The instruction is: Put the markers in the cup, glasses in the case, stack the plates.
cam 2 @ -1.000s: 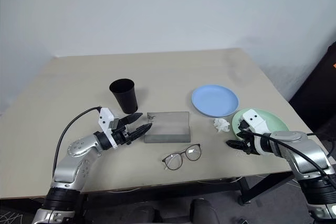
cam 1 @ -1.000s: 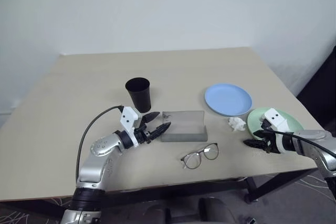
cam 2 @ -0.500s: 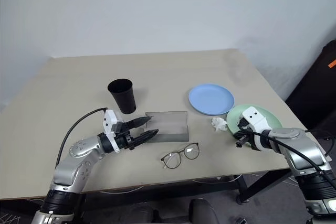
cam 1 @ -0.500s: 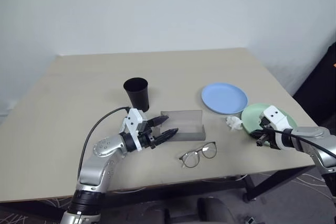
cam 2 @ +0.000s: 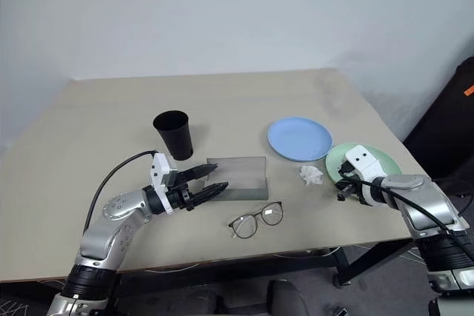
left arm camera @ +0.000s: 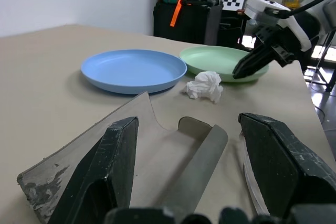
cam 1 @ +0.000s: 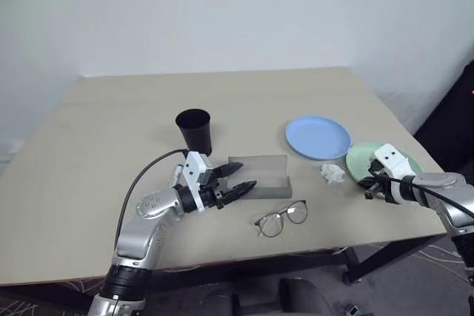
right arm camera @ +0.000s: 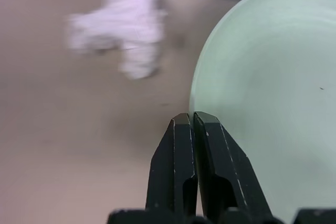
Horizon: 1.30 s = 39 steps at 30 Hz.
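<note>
Left gripper (cam 1: pixel 235 177) part open, level, pointing at the near-left end of the grey case (cam 1: pixel 259 177). Tips at the case's end wall; in the left wrist view the two fingers (left arm camera: pixel 100 177) flank the open case end, nothing pinched between them. Case open, lid upright along the far side, interior bare.

Right gripper (cam 1: pixel 368 192) pressed together, angled down, tips at the near-left rim of the mint green plate (cam 1: pixel 361 159). In the right wrist view the shut fingertips (right arm camera: pixel 186 129) sit right at the plate's edge, closed on the rim. Green plate held by its rim.

Light blue plate (cam 1: pixel 318 137) flat on the table (cam 1: pixel 111 123), just left of and slightly beyond the green one; rims close, possibly touching, not stacked. Crumpled white tissue (cam 1: pixel 333 173) between the case and the green plate, near the blue plate's near edge, apart from all three.

Glasses (cam 1: pixel 281 219) on the table just in front of the case's right half, lenses up, arms folded, not in the case, near the table's front edge.

Black cup (cam 1: pixel 194 131) upright, beyond the case's left end and beyond the left gripper, apart from both. Cup contents not readable.
</note>
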### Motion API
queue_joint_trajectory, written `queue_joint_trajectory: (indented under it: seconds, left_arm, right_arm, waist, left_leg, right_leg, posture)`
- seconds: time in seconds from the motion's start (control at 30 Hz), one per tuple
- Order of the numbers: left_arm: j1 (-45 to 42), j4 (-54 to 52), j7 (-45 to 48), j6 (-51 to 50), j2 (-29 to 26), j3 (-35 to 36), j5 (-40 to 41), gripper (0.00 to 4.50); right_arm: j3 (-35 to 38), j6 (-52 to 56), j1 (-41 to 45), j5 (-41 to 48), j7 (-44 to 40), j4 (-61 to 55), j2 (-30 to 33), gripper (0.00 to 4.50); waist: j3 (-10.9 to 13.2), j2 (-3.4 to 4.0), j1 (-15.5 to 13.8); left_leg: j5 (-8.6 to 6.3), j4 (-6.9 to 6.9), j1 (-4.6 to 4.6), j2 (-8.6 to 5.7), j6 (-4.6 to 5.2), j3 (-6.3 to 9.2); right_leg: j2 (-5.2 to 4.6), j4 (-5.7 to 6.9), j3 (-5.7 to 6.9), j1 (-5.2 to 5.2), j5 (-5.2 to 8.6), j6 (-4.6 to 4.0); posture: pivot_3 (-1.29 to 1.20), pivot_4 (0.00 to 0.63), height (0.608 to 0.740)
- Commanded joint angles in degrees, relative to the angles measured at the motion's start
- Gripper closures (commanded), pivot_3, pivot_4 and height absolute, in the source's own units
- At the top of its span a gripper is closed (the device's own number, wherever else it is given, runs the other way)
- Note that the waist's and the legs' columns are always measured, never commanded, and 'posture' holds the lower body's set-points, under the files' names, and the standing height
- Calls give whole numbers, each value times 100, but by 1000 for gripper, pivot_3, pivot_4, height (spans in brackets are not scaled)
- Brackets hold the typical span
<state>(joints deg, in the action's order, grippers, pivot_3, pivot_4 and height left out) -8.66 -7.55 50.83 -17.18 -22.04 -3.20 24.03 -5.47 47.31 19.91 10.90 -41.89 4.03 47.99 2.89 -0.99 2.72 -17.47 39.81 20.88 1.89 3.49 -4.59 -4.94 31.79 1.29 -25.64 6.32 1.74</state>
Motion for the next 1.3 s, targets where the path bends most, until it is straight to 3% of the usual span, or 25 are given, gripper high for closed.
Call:
queue_joint_trajectory:
  seconds: [0.03, 0.23, 0.73, 0.97, 1.3]
  left_arm:
    - [-131, -88, 3, 97, 40, -4, 51, 1277]
    - [-126, -109, -7, 93, 73, -24, 32, 1277]
    - [-295, 130, -68, 220, 118, -54, -96, 1277]
    - [-427, 121, -71, 201, 167, -100, -86, 1277]
    - [-363, -2, -156, 189, 179, -133, -89, 1277]
  right_arm:
    - [127, -70, 278, -196, 126, 164, 69, 4473]
    - [122, -330, 598, -428, 213, 536, 48, 4473]
    - [-337, -3270, 1960, -815, -761, 1823, -341, 4473]
    - [-733, -4775, 2887, -1138, -1443, 3704, -1099, 4473]
    - [-897, -5583, 3623, -1573, -1868, 5480, -1738, 4473]
  waist:
    - [0, 2, -2]
    - [-1, 10, -1]
    - [-1, 20, 7]
    - [-4, 24, 12]
    - [-7, 32, 7]
  left_leg:
    - [-1, -2, 1, -4, 1, 4]
    - [-10, -11, 2, -41, 27, 19]
    - [-17, -11, -7, -50, 39, 14]
    - [-16, -11, -12, -50, 39, 10]
    - [-15, -10, -11, -54, 37, 0]
  right_leg:
    - [1, 1, 0, 0, 0, -1]
    - [11, 4, -2, -1, -4, -6]
    - [16, 3, -11, 6, -4, -5]
    - [23, 5, -15, 11, -6, -7]
    - [27, 16, -17, 14, -9, -10]
  posture:
    - [0, 0, 740]
    - [0, 0, 740]
    - [0, 0, 740]
    - [0, 0, 740]
    - [0, 0, 740]
